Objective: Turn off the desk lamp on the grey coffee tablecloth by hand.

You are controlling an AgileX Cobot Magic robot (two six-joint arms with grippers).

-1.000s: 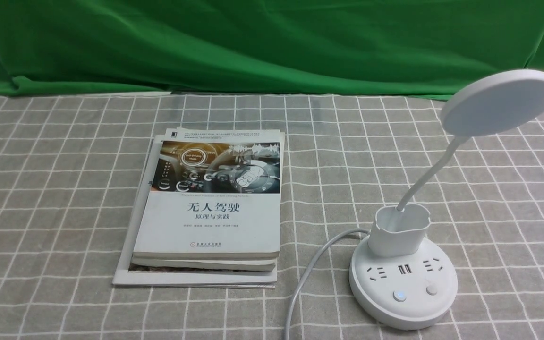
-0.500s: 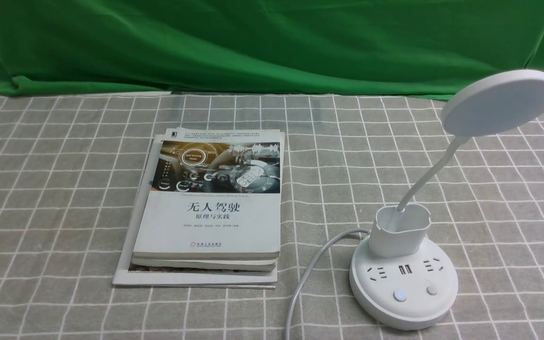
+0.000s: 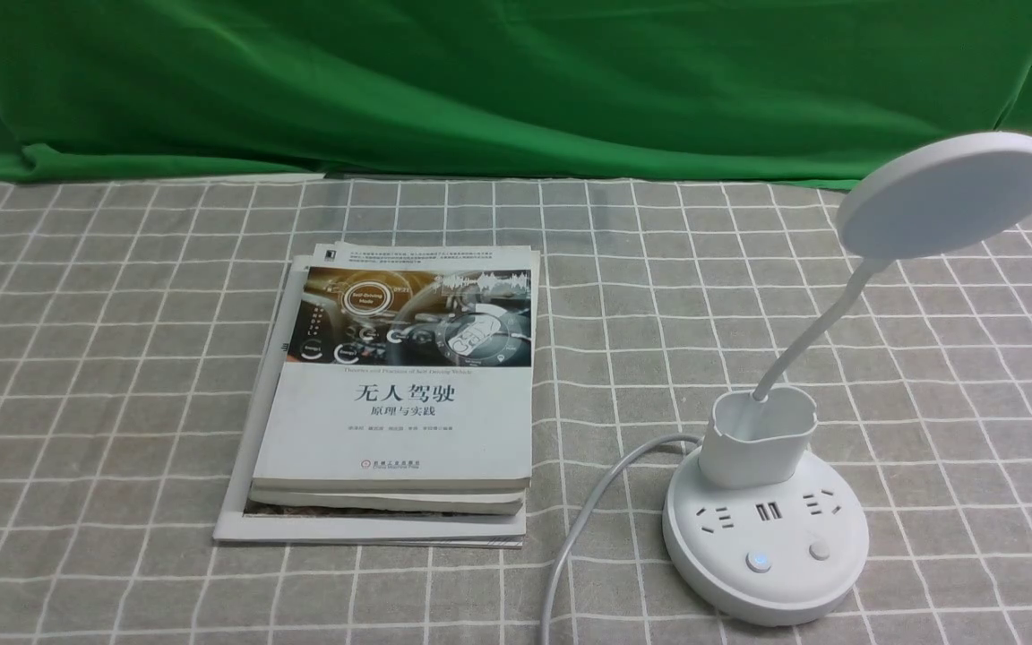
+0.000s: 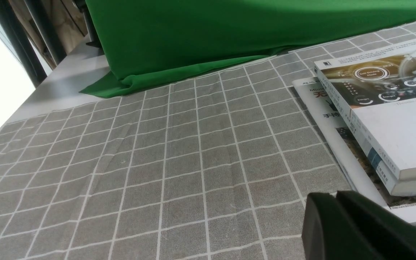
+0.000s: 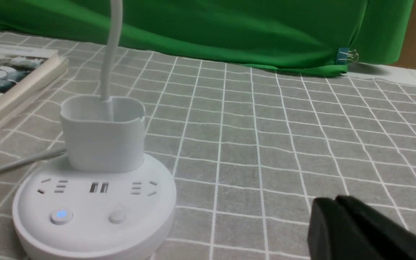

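Observation:
The white desk lamp [image 3: 765, 528] stands at the front right of the grey coffee tablecloth [image 3: 122, 358], with its disc head [image 3: 946, 193] raised on a bent neck. Its left button [image 3: 758, 562] glows blue; the right button [image 3: 820, 550] is unlit. The lamp's base also shows in the right wrist view [image 5: 92, 202]. My right gripper [image 5: 334, 202] is shut and empty, low over the cloth, apart from the base. My left gripper [image 4: 334, 196] is shut and empty, beside the books. Only the dark tip of my left gripper shows in the front view, at the left edge.
A stack of books [image 3: 399, 394] lies on the cloth left of the lamp and shows in the left wrist view [image 4: 381, 119]. The lamp's white cord [image 3: 588, 511] runs to the front edge. A green cloth [image 3: 498, 81] hangs at the back.

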